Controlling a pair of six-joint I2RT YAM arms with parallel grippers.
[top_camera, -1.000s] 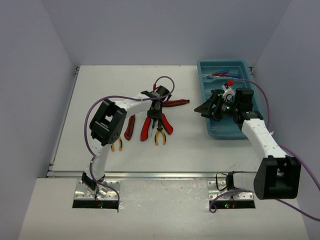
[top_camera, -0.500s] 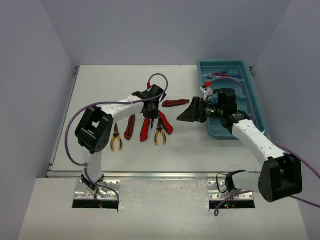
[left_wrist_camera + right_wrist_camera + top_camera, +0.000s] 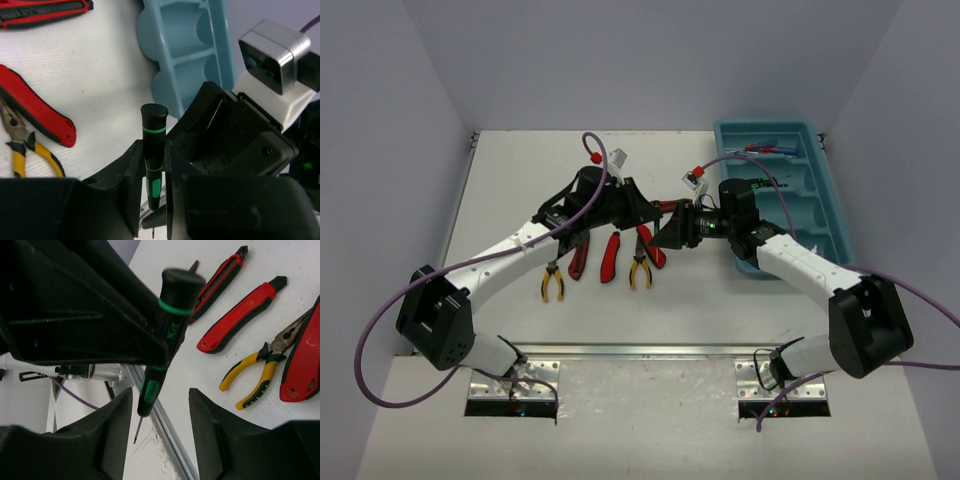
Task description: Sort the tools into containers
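Whereas a second ago the left pincer (image 3: 152, 167) worked over the heap of tools and the right pincer (image 3: 157, 412) hung above the tray (image 3: 823, 225), the two have now swung together over mid-table, nose to nose. The left pincer is clamped on the black-green screwdriver (image 3: 153, 150), whose handle cap sticks out past its fingertips. The right pincer stands wide, with the screwdriver before its gap; whether it is already between the fingers (image 3: 115, 435) I cannot tell. I judge a hand-over is starting, so the right arm can carry it to the tray just behind that pincer. Knives (image 3: 611, 256) and pliers (image 3: 640, 272) lie close below both pincers. Bare table opens beyond them.
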